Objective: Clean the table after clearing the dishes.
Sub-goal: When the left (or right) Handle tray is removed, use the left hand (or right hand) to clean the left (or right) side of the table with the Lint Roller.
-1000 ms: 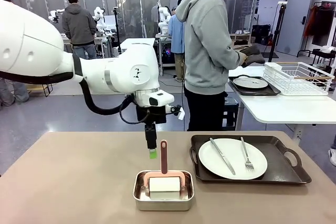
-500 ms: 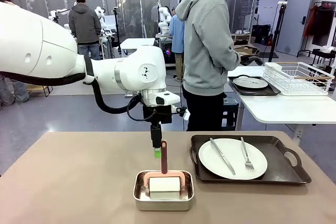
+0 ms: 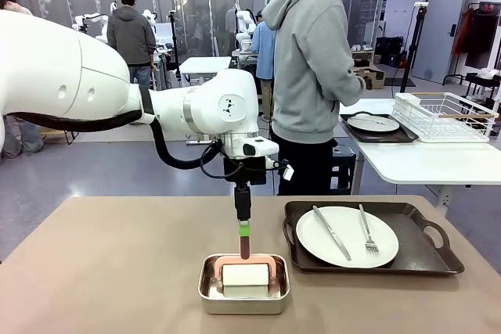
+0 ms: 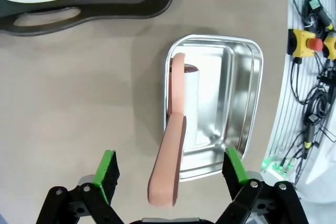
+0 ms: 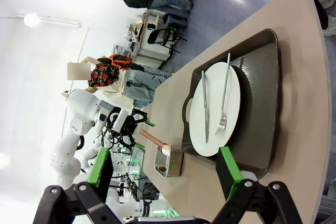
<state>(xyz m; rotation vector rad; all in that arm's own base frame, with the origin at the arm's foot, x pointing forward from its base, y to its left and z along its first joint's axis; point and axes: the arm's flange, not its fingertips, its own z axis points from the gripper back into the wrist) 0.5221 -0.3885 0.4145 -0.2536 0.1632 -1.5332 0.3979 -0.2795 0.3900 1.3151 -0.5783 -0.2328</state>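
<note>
Left tool (image 4: 170, 167) spread wide, straddling pink handle (image 4: 169, 150)

The table (image 3: 117, 271) is tan, the plate (image 3: 348, 228) white, the tray (image 3: 427, 260) dark, the pan (image 3: 205, 291) silver, the handle (image 4: 168, 150) salmon-pink.

Steel pan (image 3: 243, 305), wire rack (image 3: 444, 117), person (image 3: 309, 76)

left arm (image 3: 74, 87): white, jointed Franka arm coming in from the left side to the middle; forearm about level.
left wrist (image 3: 225, 107): white, rounded joint, turned downward.
left gripper (image 3: 244, 229): black, two-finger, green pads; points straight down and is seen edge-on from the front. In its own wrist view (image 4: 171, 167) the jaws stand wide apart.
right gripper (image 5: 164, 163): black, two-finger, green pads; jaws spread wide, wrist rolled onto its side.
</note>
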